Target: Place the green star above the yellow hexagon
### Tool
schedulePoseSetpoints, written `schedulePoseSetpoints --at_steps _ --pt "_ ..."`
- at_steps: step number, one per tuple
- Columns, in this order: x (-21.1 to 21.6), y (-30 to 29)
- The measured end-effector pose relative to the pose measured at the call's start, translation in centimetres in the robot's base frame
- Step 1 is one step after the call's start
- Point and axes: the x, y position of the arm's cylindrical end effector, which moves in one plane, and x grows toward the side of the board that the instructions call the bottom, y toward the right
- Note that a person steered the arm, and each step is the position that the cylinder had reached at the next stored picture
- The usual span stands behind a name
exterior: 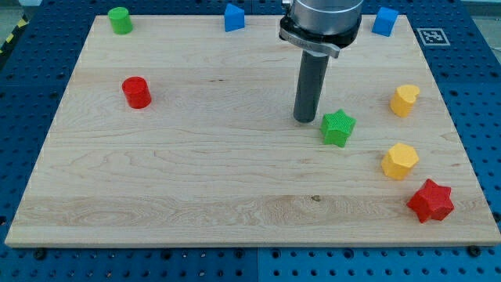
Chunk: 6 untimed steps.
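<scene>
The green star [338, 127] lies on the wooden board right of centre. The yellow hexagon [400, 160] lies below and to the right of it, near the view's right edge. My tip [305, 119] stands on the board just left of the green star, very close to it or touching its upper left side. The rod rises from there to the arm at the view's top.
A yellow heart [405, 99] lies above the hexagon. A red star [430, 200] lies at lower right. A red cylinder [136, 92] is at left, a green cylinder [120, 19] at top left. Two blue blocks [234, 16] [384, 20] lie along the top edge.
</scene>
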Motion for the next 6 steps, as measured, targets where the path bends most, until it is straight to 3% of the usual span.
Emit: schedulePoseSetpoints --at_steps 1,4,6 --pt "1.6 2.0" --pt "1.1 8.5" --pt "1.5 5.6"
